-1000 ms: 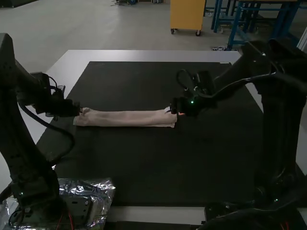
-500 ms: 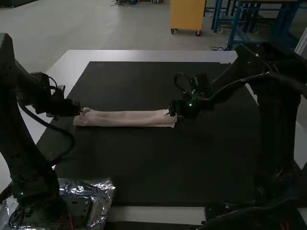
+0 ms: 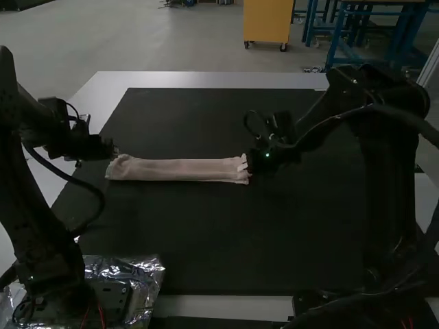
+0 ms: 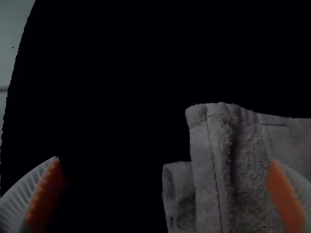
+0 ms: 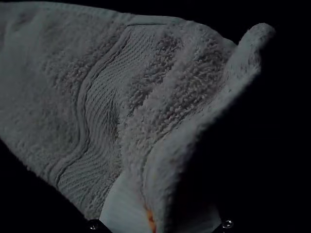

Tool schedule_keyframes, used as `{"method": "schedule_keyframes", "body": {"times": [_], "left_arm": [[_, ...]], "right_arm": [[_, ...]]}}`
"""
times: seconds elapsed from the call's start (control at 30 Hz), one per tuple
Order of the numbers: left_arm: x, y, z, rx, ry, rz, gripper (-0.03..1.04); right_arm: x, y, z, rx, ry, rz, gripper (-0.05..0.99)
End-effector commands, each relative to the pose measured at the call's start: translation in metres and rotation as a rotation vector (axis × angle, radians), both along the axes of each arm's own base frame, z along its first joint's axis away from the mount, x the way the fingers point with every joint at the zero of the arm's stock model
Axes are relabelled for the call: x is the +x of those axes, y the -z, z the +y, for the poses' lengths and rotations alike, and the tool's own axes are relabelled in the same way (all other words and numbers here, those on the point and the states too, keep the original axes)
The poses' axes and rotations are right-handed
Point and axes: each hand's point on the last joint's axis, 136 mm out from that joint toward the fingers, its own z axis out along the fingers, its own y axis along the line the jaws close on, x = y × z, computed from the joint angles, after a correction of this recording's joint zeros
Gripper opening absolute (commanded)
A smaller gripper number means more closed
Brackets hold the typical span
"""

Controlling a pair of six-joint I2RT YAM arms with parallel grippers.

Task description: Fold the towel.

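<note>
From where I stand, the towel (image 3: 178, 169) lies across the dark mat (image 3: 219, 233) as a long, narrow strip, folded over on itself, with an arm at either end. It's a pale, pinkish beige in the high view, greyer in the wrist views. The cloth is terry, thick with small raised loops, and close up by the right arm a flatter ribbed band (image 5: 97, 116) runs across it in a wavy line. At the other end I can make out a stitched hem (image 4: 214, 170), with another layer (image 4: 180, 194) peeking out beside it, so the edges don't quite line up.

The left gripper (image 3: 113, 149) is at the strip's left end, its white ribbed fingers spread wide, orange pads (image 4: 286, 199) facing each other. One finger is over or beside the cloth; I can't tell whether it touches. Nothing is pinched there.

The right gripper (image 3: 253, 162) is closed on the strip's right end, the cloth gathered between its fingers and bent up into a ridge, with a sliver of orange showing.

The mat looks smooth and matte on a light grey table (image 3: 226, 80). By the left arm's base is a crinkled, shiny, silvery sheet (image 3: 151, 271).
</note>
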Motion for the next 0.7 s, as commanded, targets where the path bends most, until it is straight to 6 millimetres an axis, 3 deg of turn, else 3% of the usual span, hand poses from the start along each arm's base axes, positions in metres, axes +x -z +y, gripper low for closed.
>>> {"method": "schedule_keyframes", "body": {"times": [0.0,0.2,0.3,0.47,0.67], "left_arm": [[0.013,-0.025,0.009,0.022,-0.008,-0.076,0.97],[0.023,-0.041,0.013,0.048,-0.01,-0.125,0.97],[0.026,-0.044,0.018,0.079,-0.024,-0.131,0.97],[0.031,-0.048,0.015,0.107,-0.012,-0.159,0.97],[0.03,-0.045,0.01,0.109,0.001,-0.154,0.97]], "right_arm": [[-0.014,-0.003,0.002,0.037,-0.037,0.042,-0.02],[0.006,-0.044,-0.032,0.062,0.046,-0.025,-0.03],[0.007,-0.06,-0.034,0.07,0.051,-0.046,-0.03],[-0.003,-0.074,-0.015,0.094,0.017,-0.048,-0.03],[-0.012,-0.095,0.033,0.164,-0.034,-0.074,-0.03]]}}
